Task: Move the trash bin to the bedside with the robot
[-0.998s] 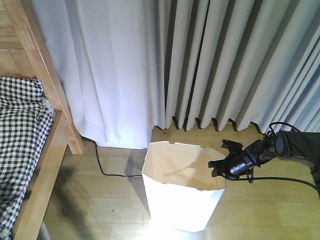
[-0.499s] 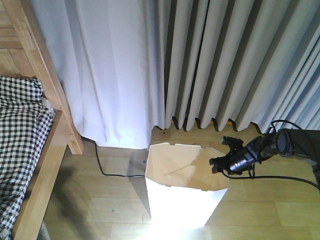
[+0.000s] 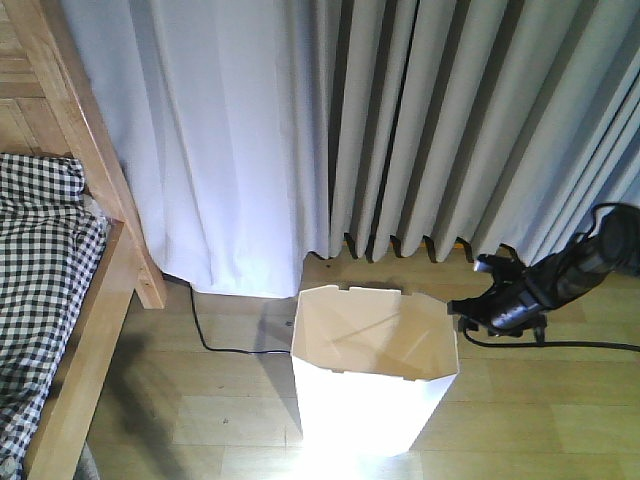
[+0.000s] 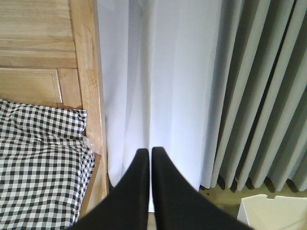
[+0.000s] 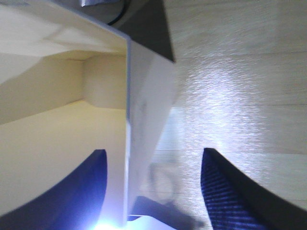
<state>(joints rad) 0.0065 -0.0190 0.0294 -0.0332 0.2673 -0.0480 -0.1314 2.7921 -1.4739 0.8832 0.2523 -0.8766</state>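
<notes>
Standing on the wooden floor (image 3: 520,400) before grey curtains (image 3: 450,120), the trash bin (image 3: 372,395) sits well apart from the bedside (image 3: 95,300). The right tool (image 3: 470,308) hangs spread at its rim, one finger (image 5: 76,191) inside; the left tool (image 4: 149,158) is pressed together.

- Grey pleated curtains (image 3: 450,120) hang to the floor.
- Light wooden plank floor (image 3: 220,400), glare-lit in front.
- A black cable (image 3: 205,335) trails beneath the curtains.

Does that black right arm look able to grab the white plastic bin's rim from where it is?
Probably yes: the right gripper is open beside the white plastic bin, fingers straddling its wall, nothing between.
</notes>
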